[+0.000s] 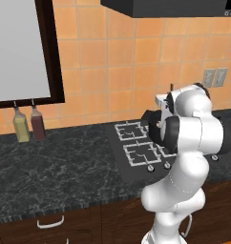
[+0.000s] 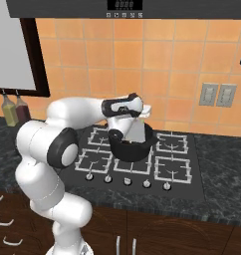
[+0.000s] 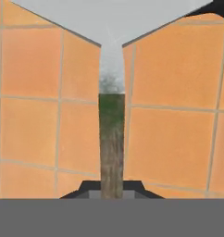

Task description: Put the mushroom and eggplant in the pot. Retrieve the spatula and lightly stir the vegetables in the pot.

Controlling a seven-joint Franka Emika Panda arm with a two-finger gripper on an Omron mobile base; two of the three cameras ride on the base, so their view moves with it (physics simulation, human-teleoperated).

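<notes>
Spatula [image 3: 112,120] held by handle, long axis running across the fingers, roughly upright; grey blade at lower end, pointing down into pot. Gripper [image 3: 112,189] clenched on spatula handle. In right base view, pale blade [image 2: 136,127] seen over black pot [image 2: 132,145] on cooktop [image 2: 182,167], hand just above pot. Pot contents hidden. No readable writing; display on hood [image 2: 126,5] too blurred. Two bottles [image 1: 29,125] stood on counter by wall, well apart from cooktop. Wall sockets [image 2: 218,94] seen at right.
</notes>
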